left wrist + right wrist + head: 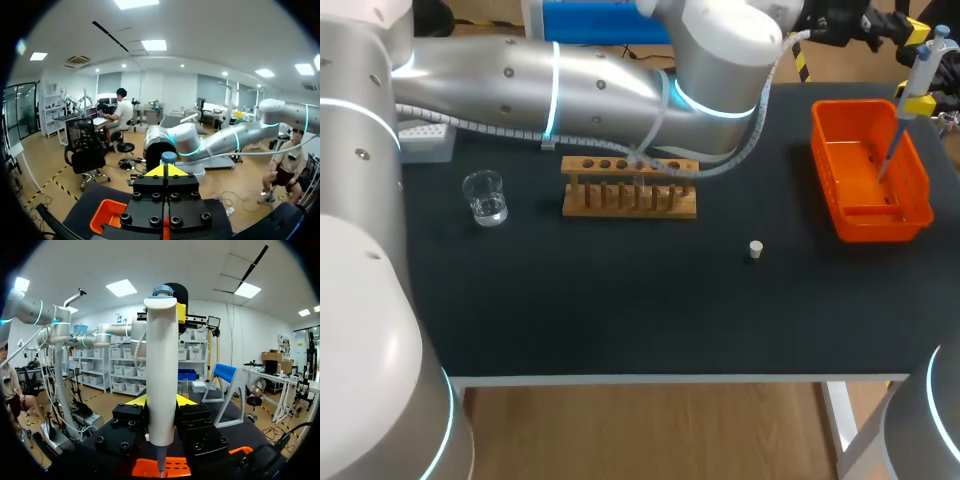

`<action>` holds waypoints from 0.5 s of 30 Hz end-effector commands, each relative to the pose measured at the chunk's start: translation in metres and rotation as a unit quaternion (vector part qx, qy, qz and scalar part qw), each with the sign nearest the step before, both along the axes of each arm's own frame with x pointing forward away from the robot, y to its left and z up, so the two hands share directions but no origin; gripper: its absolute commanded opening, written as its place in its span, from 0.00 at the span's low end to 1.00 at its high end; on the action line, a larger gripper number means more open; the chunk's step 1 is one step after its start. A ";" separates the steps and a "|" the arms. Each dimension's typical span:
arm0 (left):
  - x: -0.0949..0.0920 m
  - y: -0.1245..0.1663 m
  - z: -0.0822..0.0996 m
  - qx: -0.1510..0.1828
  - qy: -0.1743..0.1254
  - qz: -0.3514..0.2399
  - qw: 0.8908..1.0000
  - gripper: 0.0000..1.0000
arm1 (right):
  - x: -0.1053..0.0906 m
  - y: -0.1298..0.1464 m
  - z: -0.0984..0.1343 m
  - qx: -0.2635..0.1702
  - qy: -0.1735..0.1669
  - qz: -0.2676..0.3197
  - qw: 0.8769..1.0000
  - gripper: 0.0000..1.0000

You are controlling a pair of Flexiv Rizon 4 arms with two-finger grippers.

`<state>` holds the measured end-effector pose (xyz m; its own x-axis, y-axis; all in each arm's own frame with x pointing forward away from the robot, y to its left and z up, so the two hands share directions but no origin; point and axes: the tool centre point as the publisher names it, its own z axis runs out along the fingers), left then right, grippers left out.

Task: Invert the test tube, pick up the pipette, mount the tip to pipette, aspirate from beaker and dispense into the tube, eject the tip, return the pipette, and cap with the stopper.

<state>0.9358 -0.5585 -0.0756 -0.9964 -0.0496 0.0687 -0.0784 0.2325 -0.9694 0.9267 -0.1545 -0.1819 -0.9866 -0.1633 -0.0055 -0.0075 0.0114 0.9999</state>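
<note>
My right gripper [161, 401] is shut on the white pipette [161, 370] and holds it upright above the orange basket [910, 215] at the table's back right. The pipette's thin lower end [887, 160] points down into the basket. My left gripper [167, 171] is shut with nothing in it, and its tips sit at the pipette's blue top button [168, 157]. A wooden rack [630, 187] stands mid-table, partly behind my left arm. The glass beaker [485, 197] with water stands at the left. A small white stopper [756, 249] lies right of the middle.
A white tip box [425, 140] sits at the back left, partly hidden by my left arm [570, 85], which stretches across the back of the table. The dark table's front edge [650, 378] runs along the near side.
</note>
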 end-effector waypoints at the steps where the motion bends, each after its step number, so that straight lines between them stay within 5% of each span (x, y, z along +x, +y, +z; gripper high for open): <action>1: 0.001 -0.002 -0.006 -0.011 0.000 -0.002 1.000 0.00 | 0.001 -0.001 0.000 -0.001 0.000 0.002 1.000 0.00; 15: -0.002 -0.005 -0.018 -0.004 0.013 -0.004 1.000 0.00 | 0.001 -0.001 0.000 -0.001 0.000 0.002 1.000 0.00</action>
<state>0.9337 -0.5602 -0.0890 -0.9947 -0.0398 0.0947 -0.1013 0.2289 -0.9682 0.9260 -0.1548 -0.1840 -0.9866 -0.1632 -0.0051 -0.0074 0.0131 0.9999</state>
